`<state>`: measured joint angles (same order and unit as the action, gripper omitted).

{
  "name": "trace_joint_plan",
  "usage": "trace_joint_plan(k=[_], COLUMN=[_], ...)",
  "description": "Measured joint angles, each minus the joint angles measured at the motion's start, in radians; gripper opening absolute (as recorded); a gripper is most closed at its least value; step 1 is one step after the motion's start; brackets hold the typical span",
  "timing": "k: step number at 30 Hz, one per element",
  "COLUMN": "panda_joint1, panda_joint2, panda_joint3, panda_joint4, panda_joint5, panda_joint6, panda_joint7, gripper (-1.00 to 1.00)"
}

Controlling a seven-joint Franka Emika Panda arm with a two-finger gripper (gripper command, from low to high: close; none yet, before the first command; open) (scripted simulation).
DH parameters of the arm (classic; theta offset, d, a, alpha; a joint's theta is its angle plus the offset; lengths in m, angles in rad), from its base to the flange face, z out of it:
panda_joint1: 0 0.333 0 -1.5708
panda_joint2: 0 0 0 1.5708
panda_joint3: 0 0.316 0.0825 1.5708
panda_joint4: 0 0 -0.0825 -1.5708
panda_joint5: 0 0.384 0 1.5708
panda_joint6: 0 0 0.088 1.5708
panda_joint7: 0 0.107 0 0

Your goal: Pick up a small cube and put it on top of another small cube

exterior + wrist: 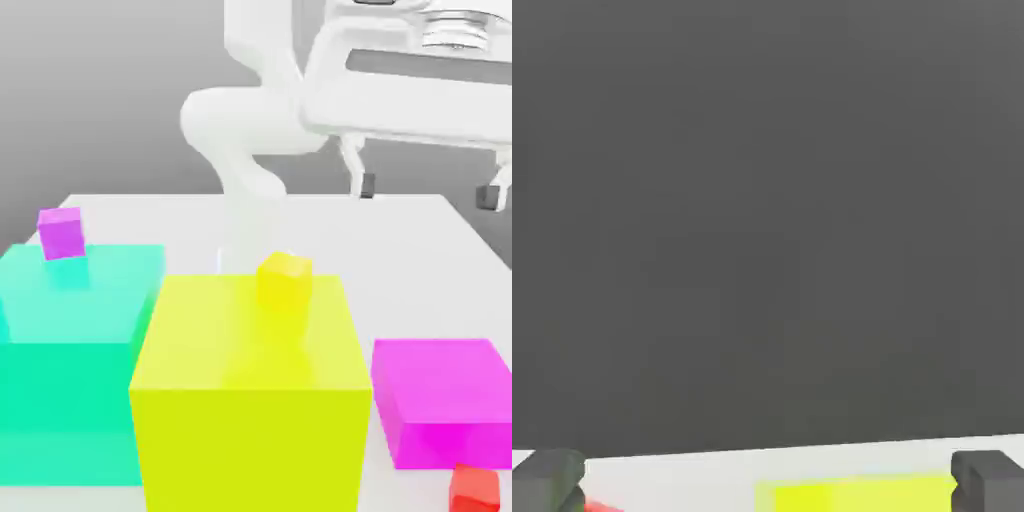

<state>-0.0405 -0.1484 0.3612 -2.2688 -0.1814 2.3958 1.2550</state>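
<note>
The claw hangs high above the back of the white worktop, its two dark-tipped fingers spread as wide as they go and holding nothing. This looks like the very start of the job: the approach step, with no cube reached yet.

The small red cube sits on the worktop far below the claw and well out toward the near edge, just in front of the flat magenta block. In the hand view a sliver of red shows beside one finger pad, which may be this cube, though too little shows to be sure.

The next move, as I judge it, calls for carrying the open claw out over the magenta block, coming down around the red cube with a finger on each of two opposite faces, then closing. The magenta block stands just beside the cube, so the finger on that side has little room.

A small yellow cube rests on the big yellow block, nearer and lower than the claw; a small purple cube sits on the big teal block, well off to the exterior view's left. All are plain, smooth, sharp-edged solids with a matte to faintly glossy finish, and the big blocks look slightly translucent
</note>
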Motion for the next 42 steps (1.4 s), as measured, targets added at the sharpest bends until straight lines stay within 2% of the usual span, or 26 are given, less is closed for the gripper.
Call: trace_joint_plan(k=[5,16,19,23,24,30,35,42], panda_joint1=[0.029,0.102,0.142,0.207,0.219,0.224,0.178,0.169], panda_joint2=[0.168,0.503,0.565,0.694,0.719,0.731,0.594,0.577], panda_joint3=[0.024,-0.009,-0.028,-0.09,-0.104,-0.111,-0.05,-0.08], panda_joint4=[0.012,0.041,0.048,0.082,0.088,0.092,0.062,0.217], panda_joint5=[-0.033,-0.067,-0.078,-0.143,-0.155,-0.161,-0.09,-0.095], panda_joint6=[0.038,0.163,0.202,0.3,0.319,0.331,0.222,0.0], panda_joint7=[0.13,0.42,0.499,0.567,0.576,0.581,0.529,0.482], gripper=[0.0,0.0,0.0,0.0,-1.0,-1.0,-1.0,-1.0])
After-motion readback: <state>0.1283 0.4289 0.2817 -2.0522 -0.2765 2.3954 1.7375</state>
